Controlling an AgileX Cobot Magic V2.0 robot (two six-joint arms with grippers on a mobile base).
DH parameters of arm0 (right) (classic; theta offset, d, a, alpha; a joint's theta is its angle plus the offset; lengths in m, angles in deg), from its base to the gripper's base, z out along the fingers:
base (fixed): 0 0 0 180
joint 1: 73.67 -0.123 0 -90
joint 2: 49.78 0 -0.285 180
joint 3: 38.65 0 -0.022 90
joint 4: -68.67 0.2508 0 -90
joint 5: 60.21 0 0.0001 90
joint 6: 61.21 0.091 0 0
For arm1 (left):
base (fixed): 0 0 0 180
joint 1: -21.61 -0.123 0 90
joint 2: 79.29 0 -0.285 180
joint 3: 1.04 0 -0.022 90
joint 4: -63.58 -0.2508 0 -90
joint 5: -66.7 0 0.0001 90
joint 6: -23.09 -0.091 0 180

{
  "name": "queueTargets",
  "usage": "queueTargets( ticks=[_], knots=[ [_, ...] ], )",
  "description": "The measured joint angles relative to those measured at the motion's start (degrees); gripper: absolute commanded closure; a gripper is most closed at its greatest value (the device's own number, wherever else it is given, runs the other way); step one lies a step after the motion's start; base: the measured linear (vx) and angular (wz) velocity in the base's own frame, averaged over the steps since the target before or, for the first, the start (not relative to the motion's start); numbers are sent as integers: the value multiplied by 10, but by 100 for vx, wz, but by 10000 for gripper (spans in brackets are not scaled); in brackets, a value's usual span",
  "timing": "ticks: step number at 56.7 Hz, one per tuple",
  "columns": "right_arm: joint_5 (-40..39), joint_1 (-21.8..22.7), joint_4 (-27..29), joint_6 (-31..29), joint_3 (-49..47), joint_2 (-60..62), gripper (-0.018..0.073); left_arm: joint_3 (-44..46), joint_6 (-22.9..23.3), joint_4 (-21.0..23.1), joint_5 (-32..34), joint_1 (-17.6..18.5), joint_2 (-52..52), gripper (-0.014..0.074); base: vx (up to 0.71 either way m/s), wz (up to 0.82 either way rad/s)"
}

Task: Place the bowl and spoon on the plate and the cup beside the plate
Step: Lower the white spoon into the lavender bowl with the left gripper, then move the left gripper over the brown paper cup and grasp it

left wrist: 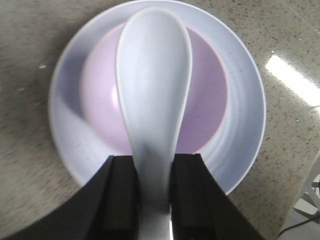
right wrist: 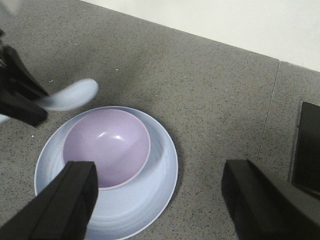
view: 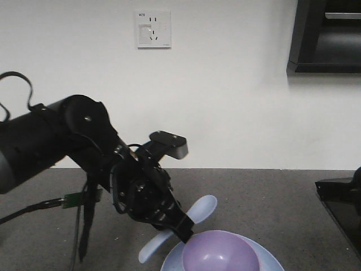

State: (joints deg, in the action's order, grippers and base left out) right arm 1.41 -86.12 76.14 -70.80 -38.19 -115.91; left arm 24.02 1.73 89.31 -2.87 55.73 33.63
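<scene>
The lavender bowl [view: 221,253] [left wrist: 200,110] [right wrist: 107,145] sits inside the pale blue plate [view: 271,255] [left wrist: 245,100] [right wrist: 160,170] on the dark speckled counter. My left gripper [left wrist: 152,200] [view: 181,224] is shut on the handle of the pale blue-white spoon [left wrist: 152,85] [view: 204,206] [right wrist: 75,95], holding it in the air over the bowl. My right gripper [right wrist: 157,200] stands open high above the counter, to the right of the plate, nothing between its fingers. The cup is out of view.
A white wall with a socket [view: 153,29] backs the counter. A black cabinet [view: 324,36] hangs at the upper right. A dark flat object [view: 341,197] [right wrist: 306,145] lies at the counter's right side. A seam [right wrist: 270,110] runs across the counter.
</scene>
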Motion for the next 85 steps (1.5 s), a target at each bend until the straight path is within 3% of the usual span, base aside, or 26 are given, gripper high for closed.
queueTargets(
  ticks=[6, 21, 28, 48, 63, 72, 85],
  knots=[
    [0, 0, 0, 0, 0, 0, -15, 2, 10, -1, 1, 17, 24, 596, 0, 0],
    [0, 0, 0, 1, 0, 0, 0, 2, 38, -15, 5, 20, 58, 546, 0, 0],
    [0, 0, 0, 1, 0, 0, 10, 2, 40, -16, 8, 20, 62, 449, 0, 0],
    [0, 0, 0, 1, 0, 0, 13, 2, 37, -16, 8, 20, 63, 70, 0, 0],
    [1, 0, 0, 1, 0, 0, 13, 2, 35, -32, 10, 21, 52, 27, 0, 0],
    [1, 0, 0, 1, 0, 0, 13, 2, 47, -110, -11, 21, 5, 27, 0, 0],
    [1, 0, 0, 1, 0, 0, 13, 2, 126, -323, -24, 21, -96, 27, 0, 0]
  ],
)
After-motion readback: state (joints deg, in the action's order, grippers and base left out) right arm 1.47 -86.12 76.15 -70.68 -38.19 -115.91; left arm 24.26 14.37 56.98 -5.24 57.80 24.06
